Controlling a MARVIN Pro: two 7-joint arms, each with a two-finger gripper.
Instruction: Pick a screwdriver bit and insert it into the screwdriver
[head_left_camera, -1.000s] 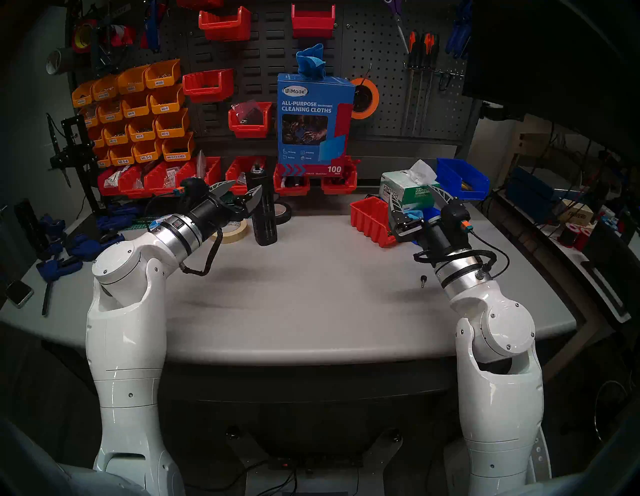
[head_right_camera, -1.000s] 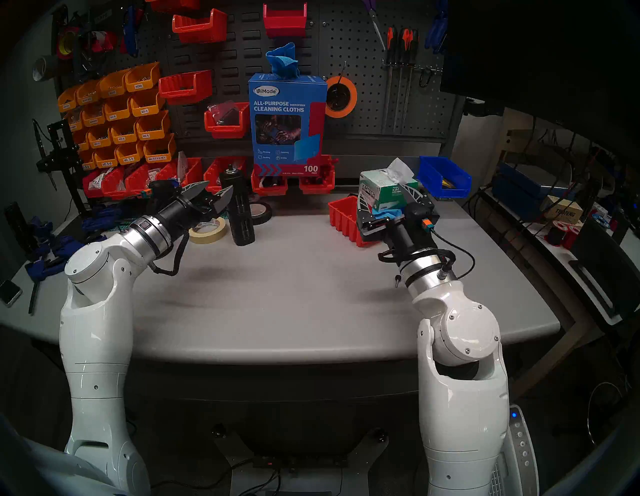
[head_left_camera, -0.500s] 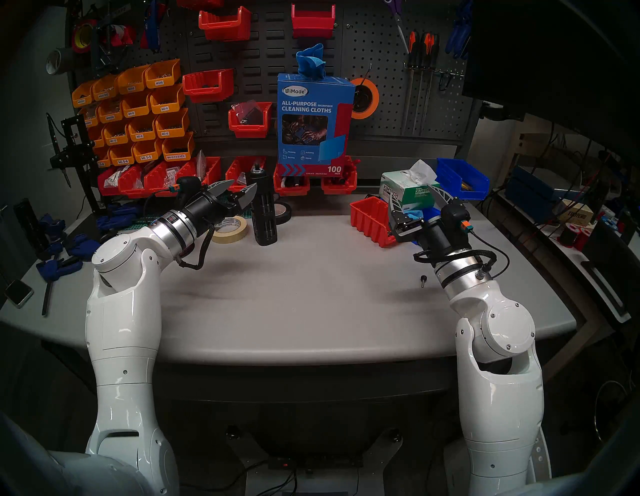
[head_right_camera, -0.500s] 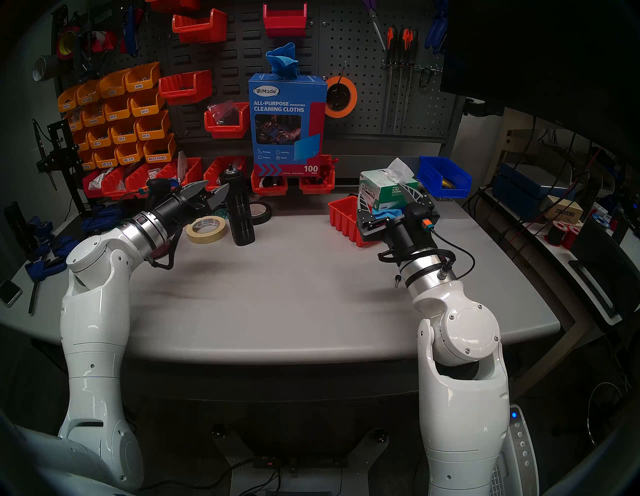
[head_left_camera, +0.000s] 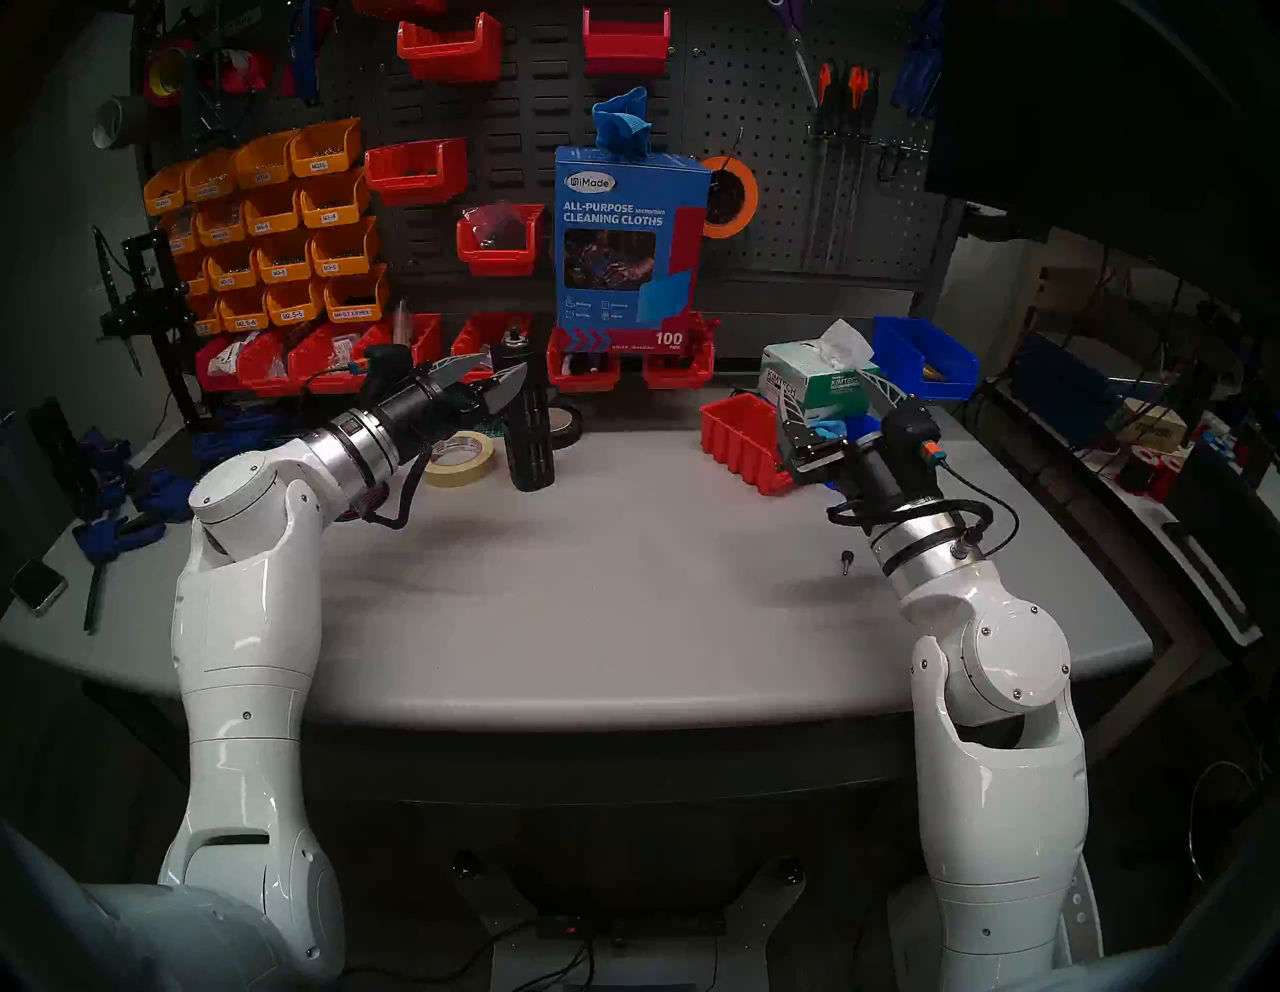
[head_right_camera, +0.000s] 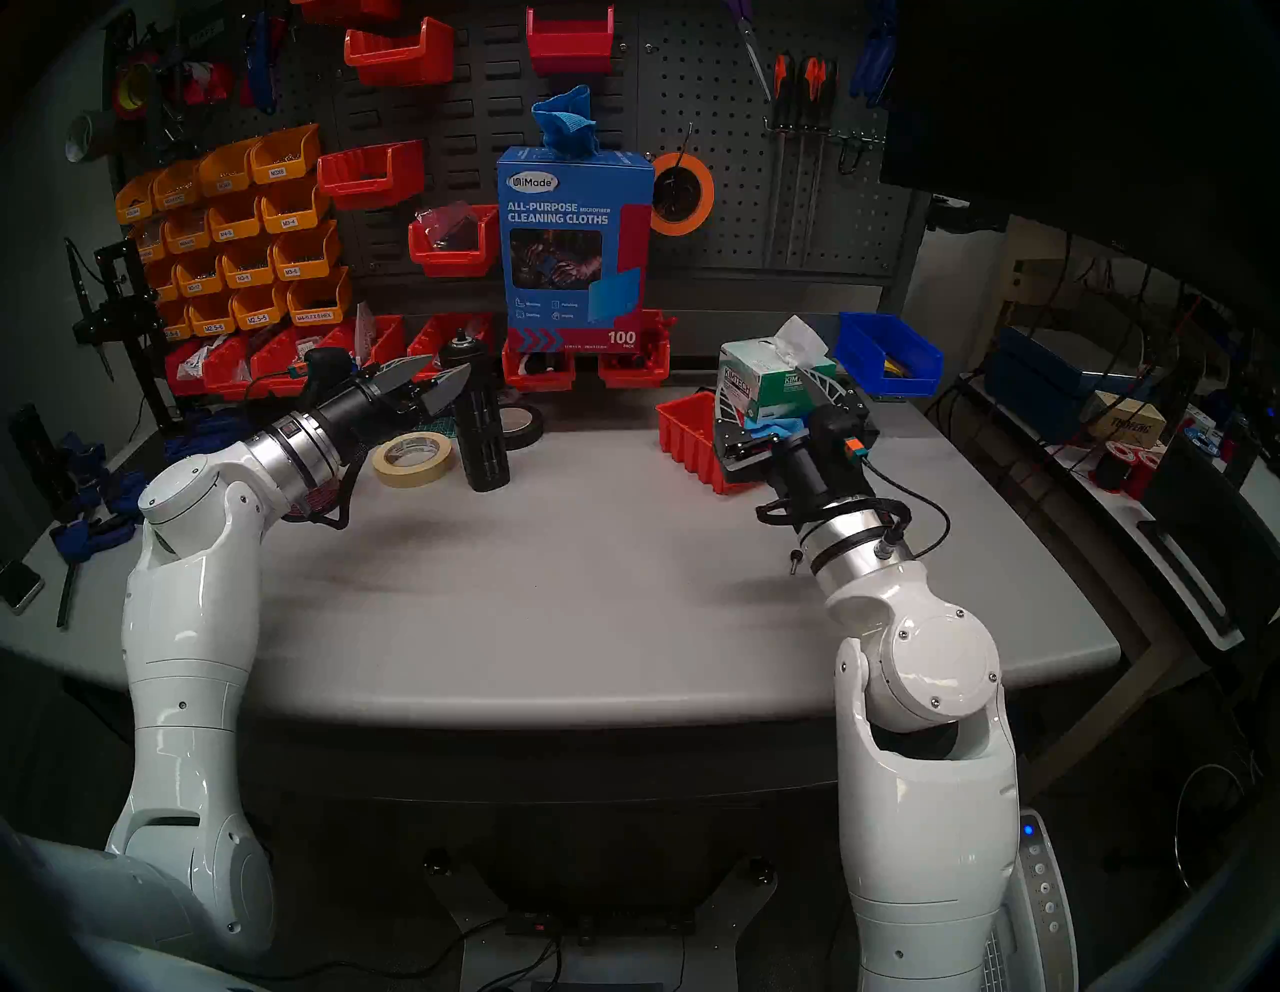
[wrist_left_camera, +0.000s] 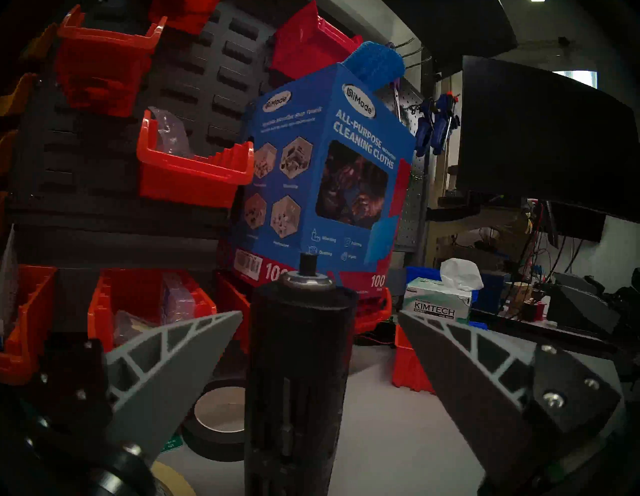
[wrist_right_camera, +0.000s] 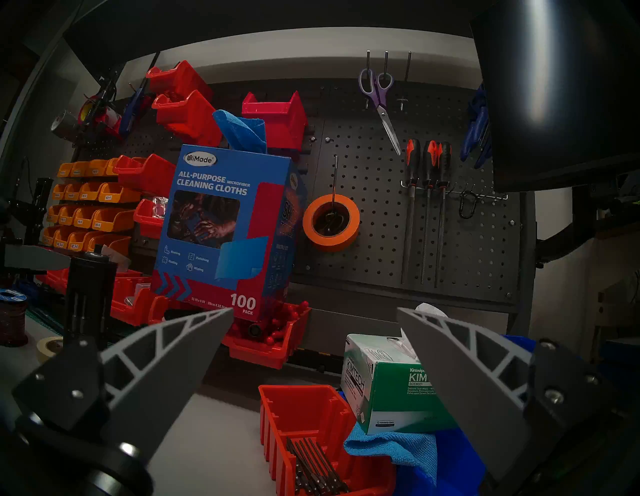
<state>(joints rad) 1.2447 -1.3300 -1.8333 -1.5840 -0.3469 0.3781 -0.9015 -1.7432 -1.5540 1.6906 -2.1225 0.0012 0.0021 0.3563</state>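
Black and slotted, the screwdriver is standing upright on the grey table, its silver-ringed socket pointing up. I am holding my left gripper spread wide at its upper body; in my left wrist view the grey fingers are flanking the cylinder on both sides with clear gaps, touching nothing. A roll of beige masking tape is lying just beside the screwdriver on my left, and a roll of black tape is sitting behind it.

I am keeping my right gripper wide too, empty, hanging over the red divided bin at the far right of the table. The screwdriver bits are lying bundled in the nearest compartment of that bin, thin dark rods side by side, below and between my right fingers; none is in my grip. A blue microfibre cloth is resting against the bin's right side, with a green Kimtech tissue box sitting on it.

A small black round-headed pin is lying on the table near my right wrist, well apart from the bin. The blue box of cleaning cloths is standing at the back against the pegboard.
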